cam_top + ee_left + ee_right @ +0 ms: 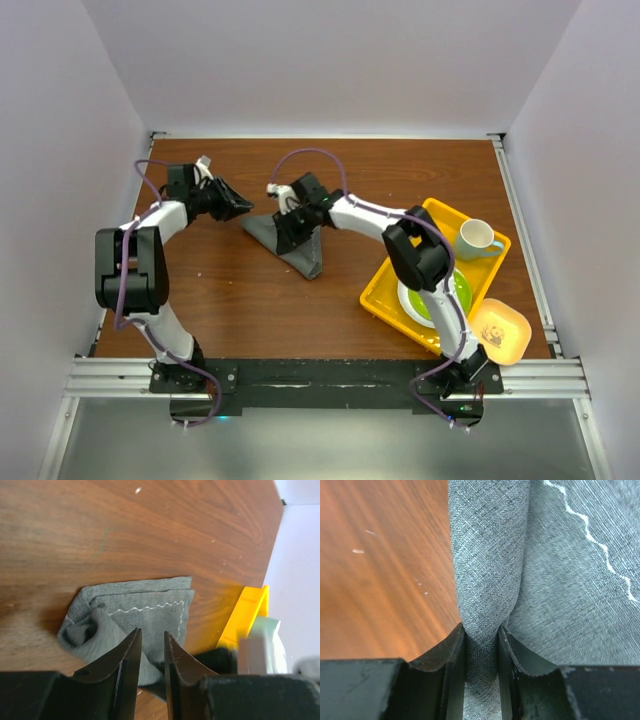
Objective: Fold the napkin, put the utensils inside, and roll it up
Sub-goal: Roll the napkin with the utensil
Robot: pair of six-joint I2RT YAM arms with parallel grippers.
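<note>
The dark grey napkin (pixel 300 245) lies folded into a rough triangle at the table's middle. It also shows in the left wrist view (pixel 145 610) and the right wrist view (pixel 570 575), with its pale stitched line. My right gripper (pixel 289 220) (pixel 481 630) is shut on a raised fold of the napkin at its near edge. My left gripper (pixel 242 207) (pixel 152 631) hovers just left of the napkin. Its jaws are almost shut, with a thin gap and nothing between them. No utensil is in view.
A yellow tray (pixel 382 288) (pixel 247 610) stands at the right, holding a green plate (pixel 461 291) and a pale mug (pixel 478 238). A small yellow-orange dish (pixel 500 332) sits at the near right corner. White walls enclose the brown table.
</note>
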